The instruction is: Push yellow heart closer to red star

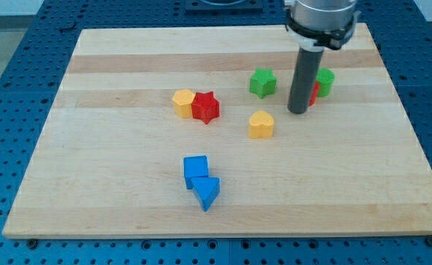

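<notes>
The yellow heart (260, 124) lies near the board's middle, right of centre. The red star (206, 107) lies to its upper left, touching a yellow hexagon (183, 102) on the star's left. My tip (298, 111) rests on the board to the right of the heart and slightly above it, a short gap apart. The rod hides most of a red block (313, 93) behind it.
A green star (262, 82) lies above the heart. A green block (324, 82) sits right of the rod, beside the red block. A blue cube (196, 169) and a blue triangle (207, 193) touch near the view's bottom. The wooden board (90, 184) has blue perforated table around it.
</notes>
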